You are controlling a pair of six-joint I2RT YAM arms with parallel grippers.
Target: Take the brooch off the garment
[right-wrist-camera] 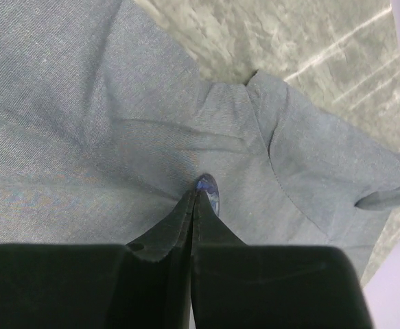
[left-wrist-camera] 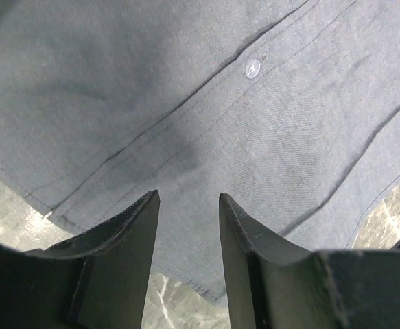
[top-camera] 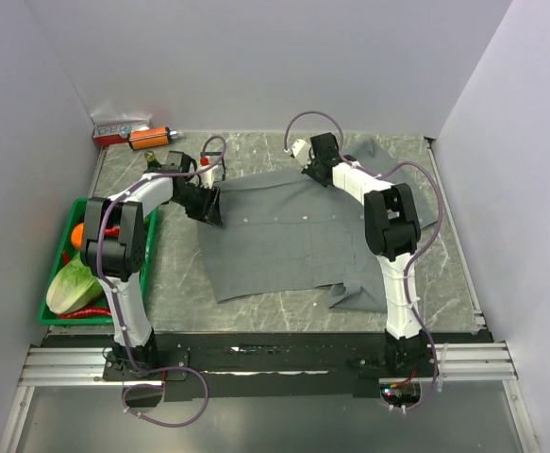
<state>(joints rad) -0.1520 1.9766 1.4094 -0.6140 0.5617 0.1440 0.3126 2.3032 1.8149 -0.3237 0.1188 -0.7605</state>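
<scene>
The grey garment (top-camera: 293, 236) lies spread flat on the marble table. My right gripper (top-camera: 312, 160) is at its far side edge. In the right wrist view its jaws (right-wrist-camera: 195, 193) are pressed together at the edge of the small bluish brooch (right-wrist-camera: 210, 188), and the cloth (right-wrist-camera: 83, 137) puckers toward the tips. My left gripper (top-camera: 208, 209) sits at the shirt's left edge. In the left wrist view it (left-wrist-camera: 188, 199) is open and empty just over the cloth (left-wrist-camera: 186, 103) near the hem, with a white button (left-wrist-camera: 252, 68) further off.
A green basket (top-camera: 53, 316) of vegetables stands at the left table edge beside the left arm. An orange tool (top-camera: 152, 137) and a red-and-white box (top-camera: 119, 132) lie at the back left. Walls close in on both sides and behind.
</scene>
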